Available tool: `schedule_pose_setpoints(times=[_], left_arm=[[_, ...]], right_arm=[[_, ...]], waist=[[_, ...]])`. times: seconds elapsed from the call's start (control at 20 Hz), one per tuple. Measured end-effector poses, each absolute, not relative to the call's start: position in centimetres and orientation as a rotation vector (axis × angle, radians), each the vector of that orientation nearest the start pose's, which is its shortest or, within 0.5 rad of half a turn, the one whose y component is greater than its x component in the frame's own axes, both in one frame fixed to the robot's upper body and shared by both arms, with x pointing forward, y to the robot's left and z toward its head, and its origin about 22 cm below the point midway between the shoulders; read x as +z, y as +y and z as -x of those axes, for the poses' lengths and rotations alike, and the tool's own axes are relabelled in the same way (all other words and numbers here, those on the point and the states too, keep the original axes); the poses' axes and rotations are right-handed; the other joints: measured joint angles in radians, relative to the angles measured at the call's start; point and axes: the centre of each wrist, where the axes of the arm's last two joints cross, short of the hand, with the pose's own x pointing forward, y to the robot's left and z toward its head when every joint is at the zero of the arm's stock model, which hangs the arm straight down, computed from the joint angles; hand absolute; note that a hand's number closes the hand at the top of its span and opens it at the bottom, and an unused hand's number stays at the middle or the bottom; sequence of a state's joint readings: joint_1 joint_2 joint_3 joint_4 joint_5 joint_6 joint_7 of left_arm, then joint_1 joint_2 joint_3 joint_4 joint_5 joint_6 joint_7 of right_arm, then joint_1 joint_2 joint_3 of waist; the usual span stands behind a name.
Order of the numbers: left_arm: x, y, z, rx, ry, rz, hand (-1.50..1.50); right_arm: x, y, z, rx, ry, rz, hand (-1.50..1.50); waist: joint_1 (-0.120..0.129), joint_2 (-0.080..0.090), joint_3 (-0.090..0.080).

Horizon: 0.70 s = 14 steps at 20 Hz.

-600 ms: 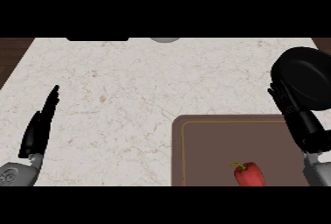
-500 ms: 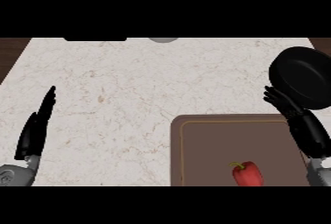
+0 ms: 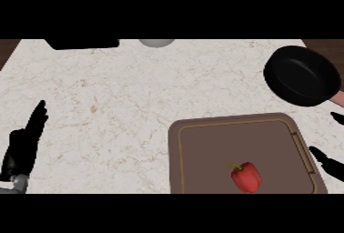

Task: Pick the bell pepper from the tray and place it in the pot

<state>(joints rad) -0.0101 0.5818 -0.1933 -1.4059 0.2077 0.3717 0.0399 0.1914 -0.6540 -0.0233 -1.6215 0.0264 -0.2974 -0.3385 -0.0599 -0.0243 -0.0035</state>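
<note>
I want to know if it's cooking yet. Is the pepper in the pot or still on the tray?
On the tray. The red bell pepper lies on the brown tray; the black pot sits apart, nothing visible inside.

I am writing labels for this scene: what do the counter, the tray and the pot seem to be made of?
Counter: looks like polished stone, perhaps marble, pale with thin brown veins.
Tray: matte brown, likely plastic or wood; a uniform surface with a raised rim.
Pot: black, matte, probably coated metal or cast iron; no shine shows.

No text, label or number can be read anywhere — none at all.
</note>
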Motion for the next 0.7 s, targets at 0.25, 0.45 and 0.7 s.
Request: schedule_pose_setpoints(times=[0.25, 0.45, 0.7], left_arm=[[1.5, 34.2, -22.9, -0.119, -1.360, -0.485, 0.00], [1.7, 33.8, -22.7, -0.126, -1.369, -0.462, 0.00], [1.7, 33.5, -22.8, -0.137, -1.376, -0.449, 0.00]], right_arm=[[4.2, -35.7, -13.7, 0.489, -1.877, 0.837, -1.50], [6.0, -34.8, -10.5, 0.596, -1.813, 0.854, -1.50], [9.5, -32.3, -9.4, 0.727, -1.695, 0.851, -1.50]], waist=[[0.015, 0.009, 0.002], [0.030, 0.016, 0.002], [0.046, 0.023, 0.001]])
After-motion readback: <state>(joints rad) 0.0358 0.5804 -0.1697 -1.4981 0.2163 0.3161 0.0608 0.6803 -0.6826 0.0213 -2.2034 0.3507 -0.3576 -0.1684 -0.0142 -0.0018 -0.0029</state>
